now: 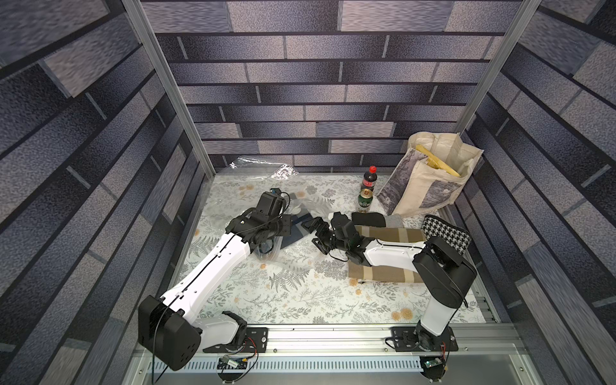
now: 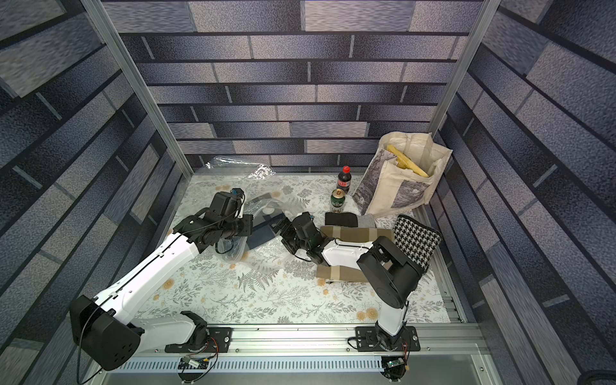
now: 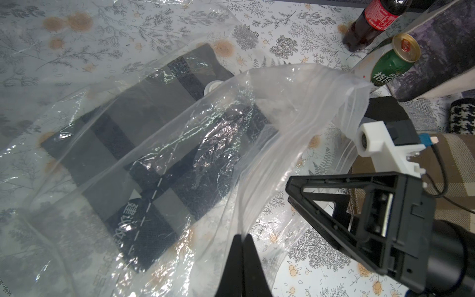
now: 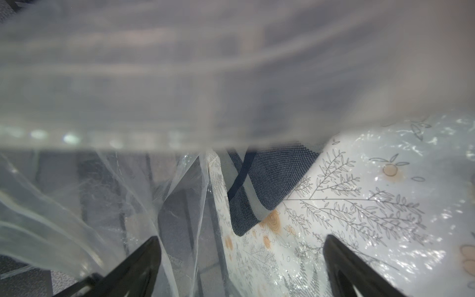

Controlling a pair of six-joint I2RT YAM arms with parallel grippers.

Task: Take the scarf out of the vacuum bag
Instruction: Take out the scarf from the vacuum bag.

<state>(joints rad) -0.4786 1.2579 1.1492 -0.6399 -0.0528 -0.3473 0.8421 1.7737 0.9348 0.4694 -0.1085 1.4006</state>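
The vacuum bag (image 3: 295,97) is a large crinkly clear bag lying left of centre on the flowered table (image 1: 300,300), with its round white valve cap (image 3: 213,86) on the upper film. Inside it lies the scarf (image 3: 144,133), folded flat, dark grey and navy checked; it also shows in both top views (image 1: 293,233) (image 2: 260,233). My left gripper (image 3: 243,235) is shut on the bag's upper film at the mouth and holds it raised. My right gripper (image 4: 243,239) is open at the bag's mouth, one finger under the film, a corner of the scarf (image 4: 267,180) just ahead of it.
A cola bottle (image 1: 370,178) and a green can (image 1: 365,200) stand behind the right gripper. A cream tote bag (image 1: 430,180) leans in the back right corner. Folded brown striped (image 1: 386,233), houndstooth (image 1: 446,233) and black-grey (image 1: 370,218) cloths lie under the right arm. The far end of the vacuum bag (image 1: 263,168) lies at the back.
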